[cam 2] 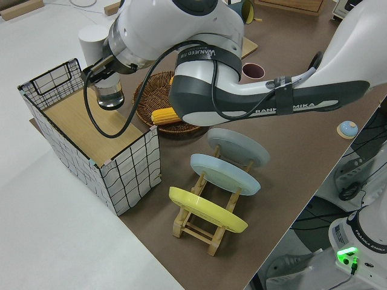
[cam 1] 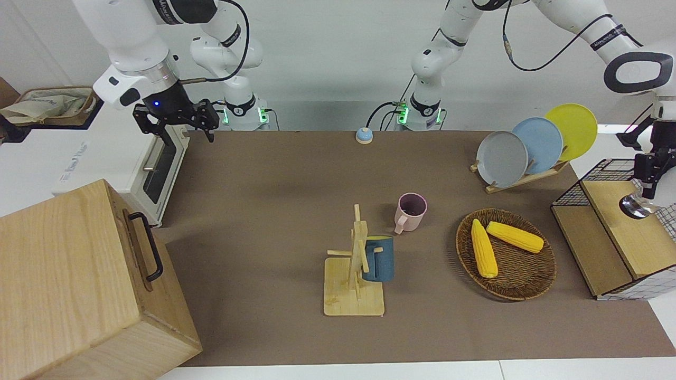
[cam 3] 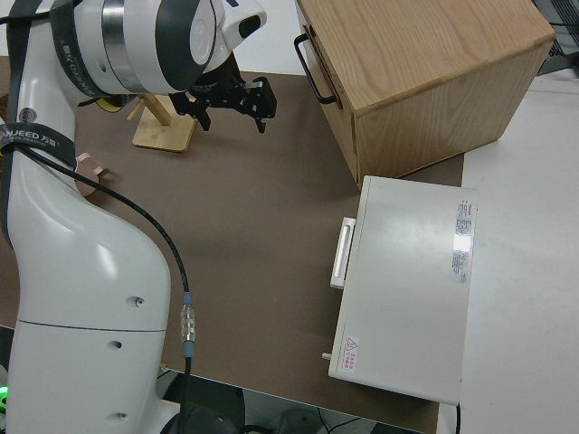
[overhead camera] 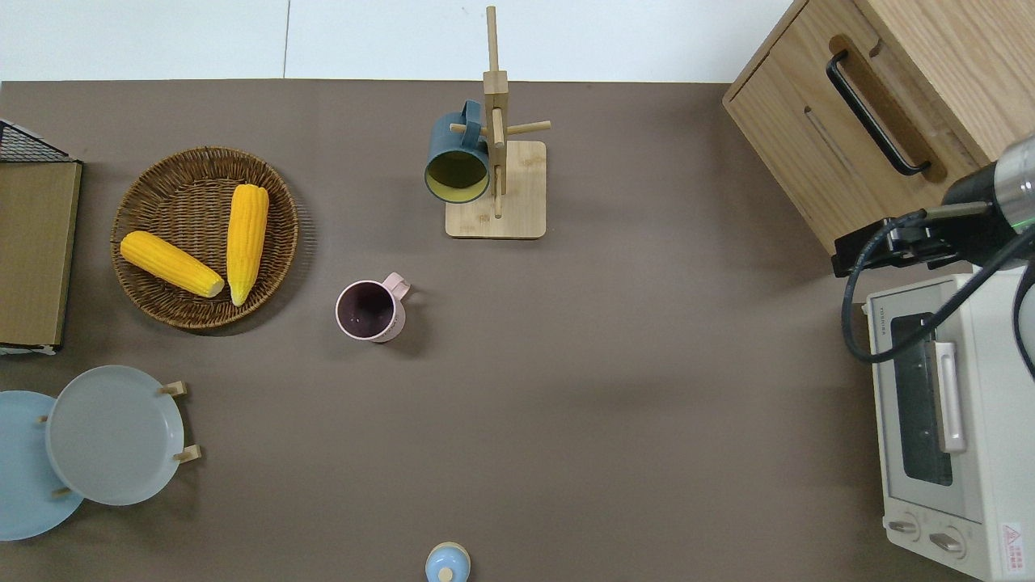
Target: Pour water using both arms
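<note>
Both our grippers are raised: the left gripper grips a white cylinder with a shiny end over the wire crate; the right gripper hangs wide open and empty beside the toaster oven.

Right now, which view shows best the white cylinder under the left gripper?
The left side view: the white cylinder hangs at the left gripper over the wire crate. The front view shows it small at the edge; the others miss it.

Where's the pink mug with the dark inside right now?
The pink mug stands upright on the brown mat, nearer to the robots than the wooden mug tree, between it and the wicker basket of corn.
</note>
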